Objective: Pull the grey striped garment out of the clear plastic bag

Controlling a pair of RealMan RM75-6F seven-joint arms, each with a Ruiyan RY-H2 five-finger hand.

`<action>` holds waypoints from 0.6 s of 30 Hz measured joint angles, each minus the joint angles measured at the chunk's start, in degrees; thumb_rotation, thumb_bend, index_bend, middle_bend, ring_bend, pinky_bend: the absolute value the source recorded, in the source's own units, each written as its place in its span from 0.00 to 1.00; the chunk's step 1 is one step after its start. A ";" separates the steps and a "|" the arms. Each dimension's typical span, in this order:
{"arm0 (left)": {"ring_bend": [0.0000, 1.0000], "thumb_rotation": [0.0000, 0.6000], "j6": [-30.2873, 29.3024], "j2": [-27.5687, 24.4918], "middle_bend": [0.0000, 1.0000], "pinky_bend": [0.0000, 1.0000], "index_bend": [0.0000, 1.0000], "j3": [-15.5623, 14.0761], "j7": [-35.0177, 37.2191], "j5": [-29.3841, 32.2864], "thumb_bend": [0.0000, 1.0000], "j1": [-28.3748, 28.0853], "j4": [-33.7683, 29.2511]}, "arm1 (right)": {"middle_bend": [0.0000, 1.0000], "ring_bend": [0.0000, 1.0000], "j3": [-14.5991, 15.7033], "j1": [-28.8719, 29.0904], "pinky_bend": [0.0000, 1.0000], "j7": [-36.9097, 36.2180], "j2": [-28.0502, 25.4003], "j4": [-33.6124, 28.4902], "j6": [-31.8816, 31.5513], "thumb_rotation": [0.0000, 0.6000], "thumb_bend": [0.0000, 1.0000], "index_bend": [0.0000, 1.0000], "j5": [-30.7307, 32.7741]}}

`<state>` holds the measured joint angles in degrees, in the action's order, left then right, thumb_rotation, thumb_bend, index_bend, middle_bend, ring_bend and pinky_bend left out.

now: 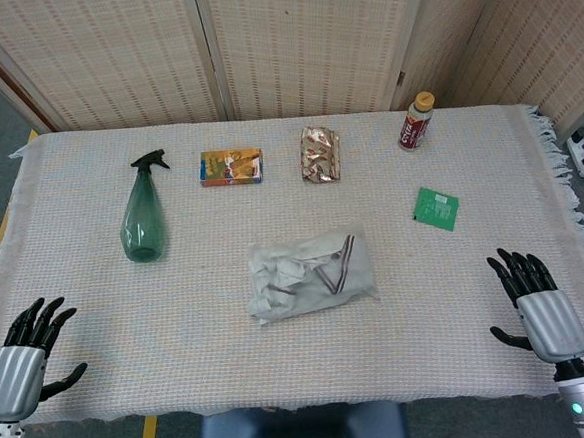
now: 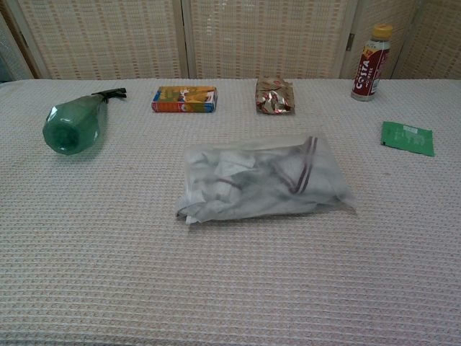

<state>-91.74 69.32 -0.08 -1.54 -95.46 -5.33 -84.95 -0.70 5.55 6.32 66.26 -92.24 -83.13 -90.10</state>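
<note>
A clear plastic bag (image 1: 310, 272) (image 2: 261, 177) lies flat at the middle of the table. Inside it the grey striped garment (image 1: 325, 267) (image 2: 284, 173) is folded, its dark stripes showing toward the bag's right side. My left hand (image 1: 26, 353) hovers above the table's near left corner, fingers spread, holding nothing. At the near right edge my right hand (image 1: 536, 302) hovers with fingers apart and empty too. Both hands are far from the bag. The chest view shows neither hand.
A green spray bottle (image 1: 142, 209) (image 2: 74, 122) lies at the left. Along the back stand an orange box (image 1: 231, 167) (image 2: 184, 99), a foil packet (image 1: 321, 154) (image 2: 274, 96) and a small drink bottle (image 1: 417, 121) (image 2: 371, 62). A green sachet (image 1: 437, 208) (image 2: 408, 138) lies at the right.
</note>
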 measured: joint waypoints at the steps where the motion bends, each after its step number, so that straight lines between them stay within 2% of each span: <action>1: 0.03 0.93 0.07 0.03 0.13 0.17 0.21 0.00 -0.07 0.07 0.20 0.00 0.00 | 0.00 0.00 -0.01 0.02 0.00 0.06 0.03 0.04 0.10 1.00 0.02 0.00 0.08; 12: 0.03 0.93 1.28 0.32 0.13 0.17 0.21 -0.05 1.06 0.22 0.20 -0.57 0.03 | 0.00 0.00 0.41 1.45 0.00 0.98 1.97 1.12 2.23 1.00 0.02 0.00 -1.04; 18: 0.03 0.93 2.67 0.31 0.13 0.17 0.21 -0.13 1.39 0.97 0.20 -0.98 0.21 | 0.00 0.00 -0.26 5.30 0.00 0.99 7.20 3.92 4.10 1.00 0.02 0.00 -4.75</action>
<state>-89.07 69.63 -0.20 -0.15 -94.50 -6.31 -84.74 -0.96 10.85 7.31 73.46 -88.33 -79.03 -94.86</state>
